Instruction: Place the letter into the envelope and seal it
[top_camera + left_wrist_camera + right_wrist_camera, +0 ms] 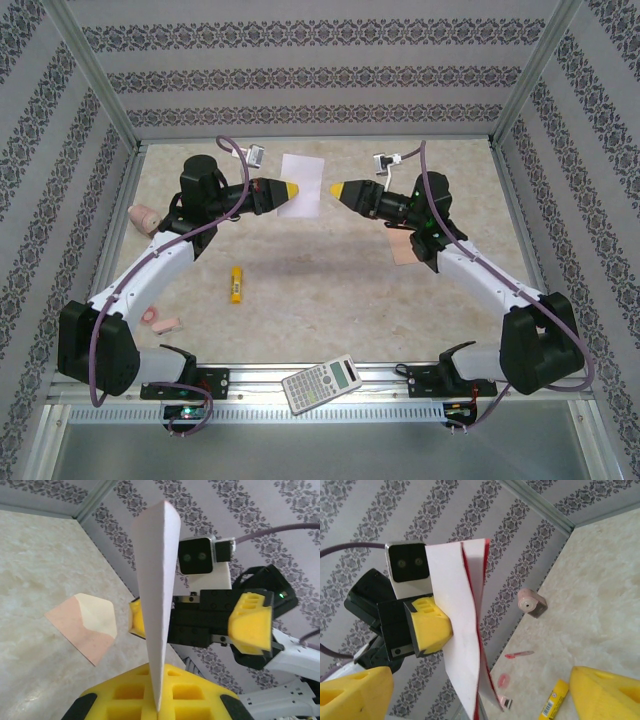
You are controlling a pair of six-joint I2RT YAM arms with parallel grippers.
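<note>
The letter, folded so its white back faces out, hangs in the air above the far middle of the table. My left gripper is shut on its left edge. In the left wrist view the sheet rises edge-on from my closed yellow pads. The right wrist view shows the fold with red border inside. My right gripper is open just right of the letter, its fingers spread just short of the sheet without touching it. The peach envelope lies on the table under the right arm, flap open.
A yellow glue stick lies left of centre. A pink roll-shaped item sits by the left wall, and a small pink item lies near the left arm's base. A calculator rests on the front rail.
</note>
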